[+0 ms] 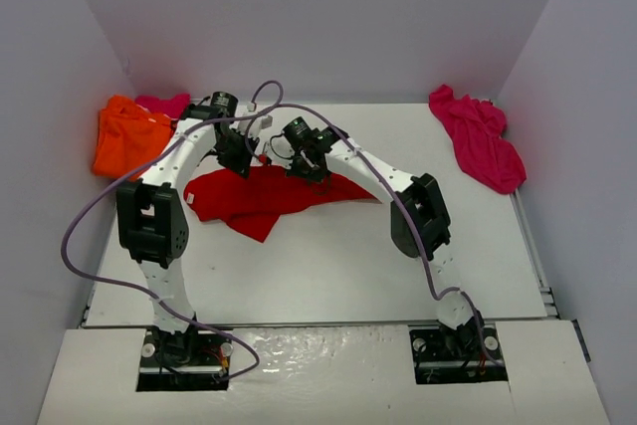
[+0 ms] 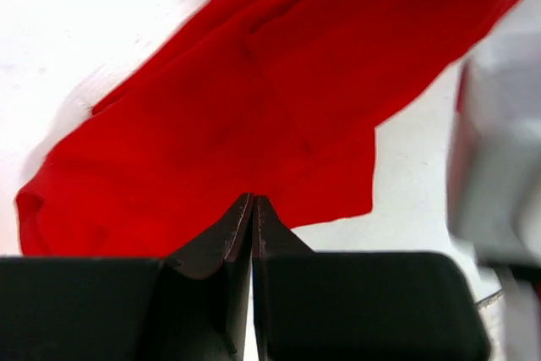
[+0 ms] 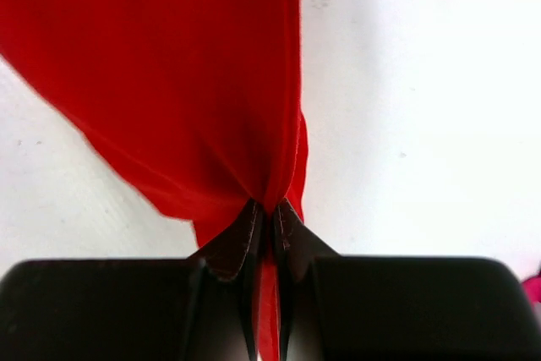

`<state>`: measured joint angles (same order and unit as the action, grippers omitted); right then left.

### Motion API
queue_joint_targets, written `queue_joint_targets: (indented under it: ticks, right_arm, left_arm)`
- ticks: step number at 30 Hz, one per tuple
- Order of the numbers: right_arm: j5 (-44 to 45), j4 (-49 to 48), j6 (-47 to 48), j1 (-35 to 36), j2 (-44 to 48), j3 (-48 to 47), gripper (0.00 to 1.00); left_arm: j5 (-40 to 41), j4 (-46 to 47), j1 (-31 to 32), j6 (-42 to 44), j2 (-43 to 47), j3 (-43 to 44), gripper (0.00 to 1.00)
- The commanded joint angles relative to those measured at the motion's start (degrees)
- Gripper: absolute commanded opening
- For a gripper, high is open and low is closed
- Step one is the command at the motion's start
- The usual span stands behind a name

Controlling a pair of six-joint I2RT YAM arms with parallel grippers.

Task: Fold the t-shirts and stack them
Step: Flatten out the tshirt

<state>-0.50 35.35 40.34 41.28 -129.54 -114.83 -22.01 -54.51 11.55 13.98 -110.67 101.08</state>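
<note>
Right gripper (image 3: 269, 209) clamped on red t-shirt (image 1: 259, 196), cloth between its jaws. Left gripper (image 2: 254, 200) jaws together above same shirt's edge, holding nothing. Red t-shirt crumpled, unfolded. Orange t-shirt (image 1: 124, 136) heaped left of it, magenta t-shirt (image 1: 478, 141) well right. Nothing folded or stacked yet.

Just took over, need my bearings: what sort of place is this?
Probably a lab test cell: a white table boxed in by plain walls, with a red t-shirt mid-table, an orange t-shirt and a pink t-shirt at the far corners.
</note>
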Motion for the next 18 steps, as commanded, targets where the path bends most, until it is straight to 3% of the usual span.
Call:
queue_joint_targets:
  ticks: [1,18]
  right_arm:
    - [1.0,-0.6,-1.2,-0.1,9.2,0.4,0.00]
    - [4.9,-1.3,-0.6,1.0,23.2,7.2,0.00]
  left_arm:
    - [-2.0,-2.2,2.9,2.8,0.3,0.1,0.00]
    - [5.8,-0.1,4.2,-0.7,-14.5,6.0,0.00]
